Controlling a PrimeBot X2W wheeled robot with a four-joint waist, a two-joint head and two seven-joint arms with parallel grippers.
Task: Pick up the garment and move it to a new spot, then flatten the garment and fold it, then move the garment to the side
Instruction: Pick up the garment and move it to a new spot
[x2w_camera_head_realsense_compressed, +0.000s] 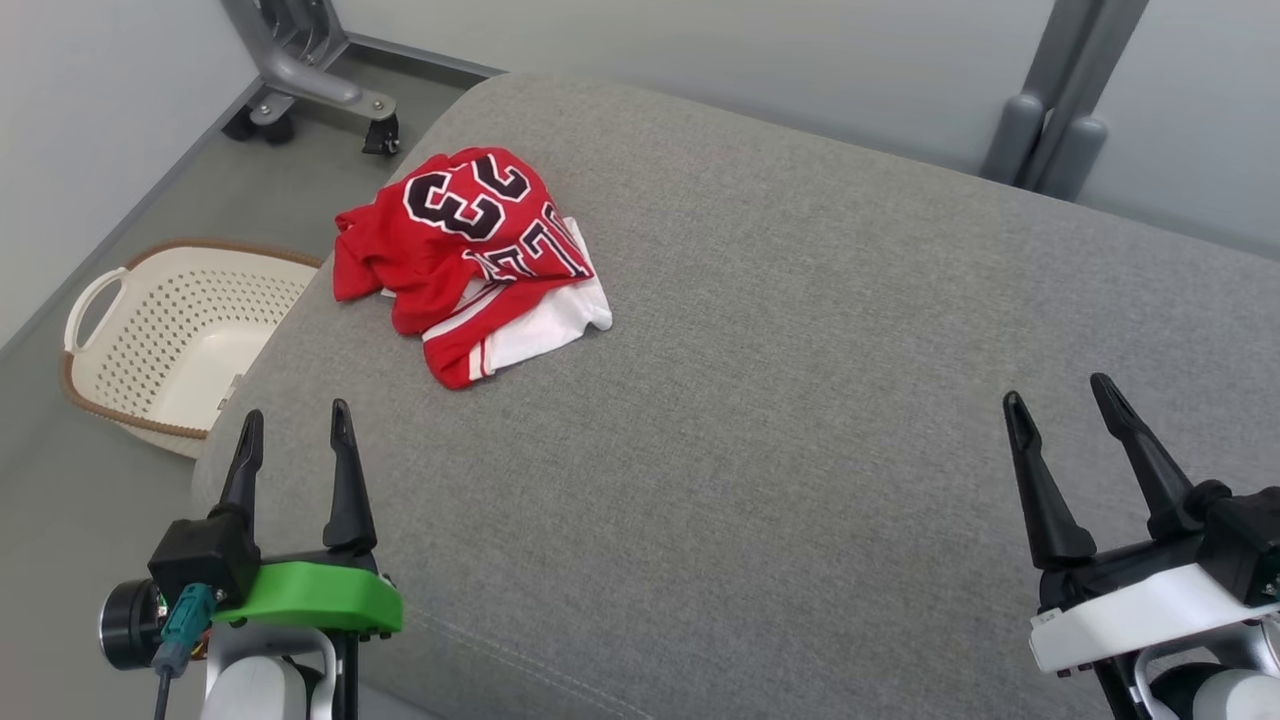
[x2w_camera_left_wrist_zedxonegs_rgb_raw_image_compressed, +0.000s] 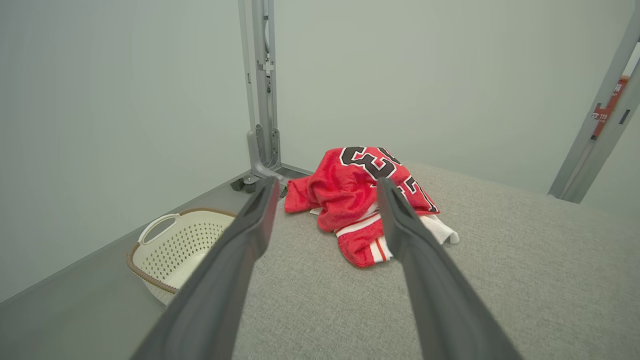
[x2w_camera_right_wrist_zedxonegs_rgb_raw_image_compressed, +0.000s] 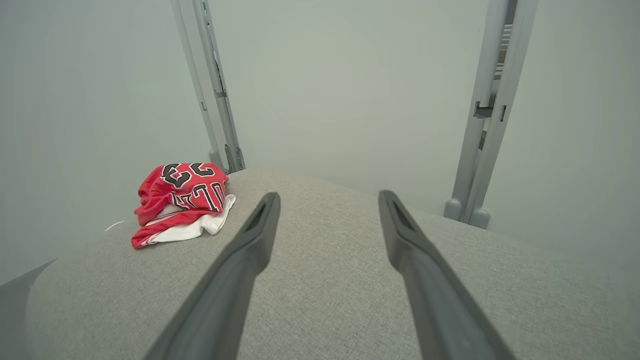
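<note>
While the left fingers (x2w_camera_head_realsense_compressed: 347, 470) and right fingers (x2w_camera_head_realsense_compressed: 1035, 480) hang spread and empty, the garment (x2w_camera_head_realsense_compressed: 465, 255) lies bunched ahead of the left pair.
On the grey cushion (x2w_camera_head_realsense_compressed: 800, 400), the red heap sits ahead of the left fingers and slightly to their right, well apart from the right pair; a basket (x2w_camera_head_realsense_compressed: 150, 330) stands on the floor to their left. Its long axis seems to run away from the left fingers, striped hem nearest, number farthest. Best reach with the left pair, straddle a thick raised fold, and close deep so the layers lift together.
</note>
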